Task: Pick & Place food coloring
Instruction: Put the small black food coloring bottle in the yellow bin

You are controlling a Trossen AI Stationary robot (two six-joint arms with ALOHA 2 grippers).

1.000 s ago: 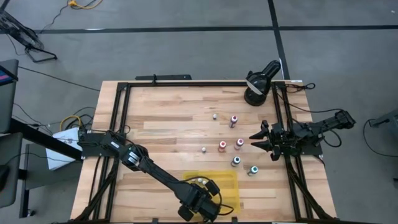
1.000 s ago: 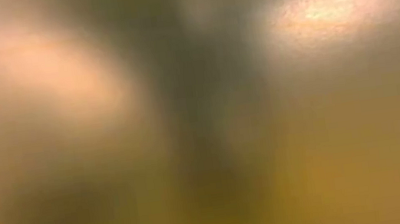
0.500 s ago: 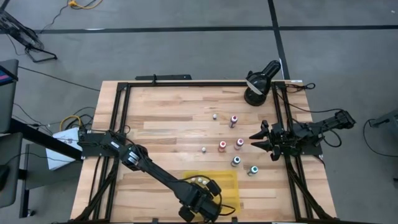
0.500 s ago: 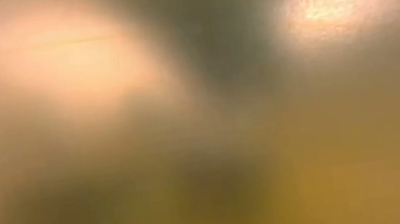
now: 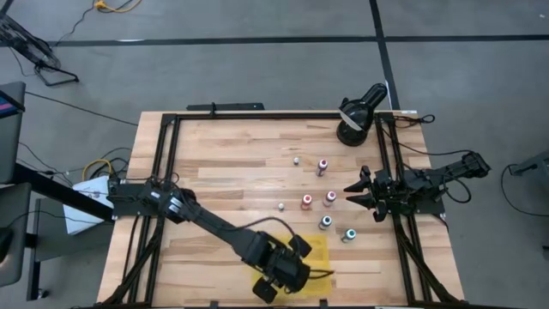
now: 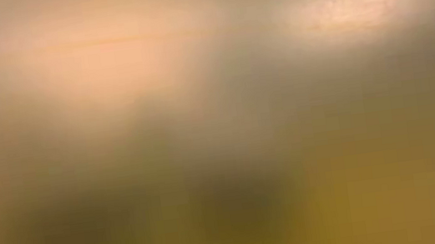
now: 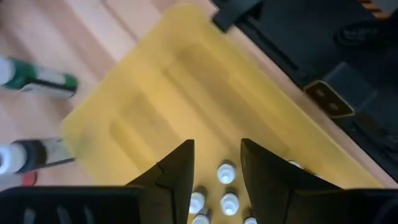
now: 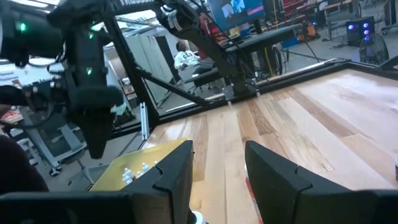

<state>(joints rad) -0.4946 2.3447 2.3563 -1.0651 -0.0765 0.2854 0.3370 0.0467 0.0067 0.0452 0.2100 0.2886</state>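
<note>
Grey floor (image 5: 257, 77) crossed by dark lines, surrounding a light wooden counter (image 5: 240, 163) edged by a black frame (image 5: 171, 172). At far left, cables (image 5: 34, 43) trailing over the floor and white paper (image 5: 86, 193) lying beside the counter's edge.

Left arm reaching diagonally across the counter, left gripper (image 5: 283, 270) hovering over the yellow tray (image 5: 319, 253) at the near edge; jaws standing apart with nothing between them. In the left wrist view, white-capped food coloring bottles (image 7: 226, 174) standing upright inside the tray, just beyond the left gripper (image 7: 217, 180); two more bottles, one green (image 7: 37, 79), standing on the wood beside the tray.

Toward the right, loose food coloring bottles (image 5: 307, 201) with red, pink and teal caps scattered on the bare wood, the nearest close to the tray. Black camera (image 5: 356, 116) sitting at the far right corner.

Right gripper (image 5: 356, 193) waiting at the right edge, near the loose bottles; jaws parted, gripping nothing. In the right wrist view, right gripper (image 8: 217, 168) looking across the counter toward monitors (image 8: 239, 9) and equipment in the room behind. Low view giving only a brown-yellow blur.
</note>
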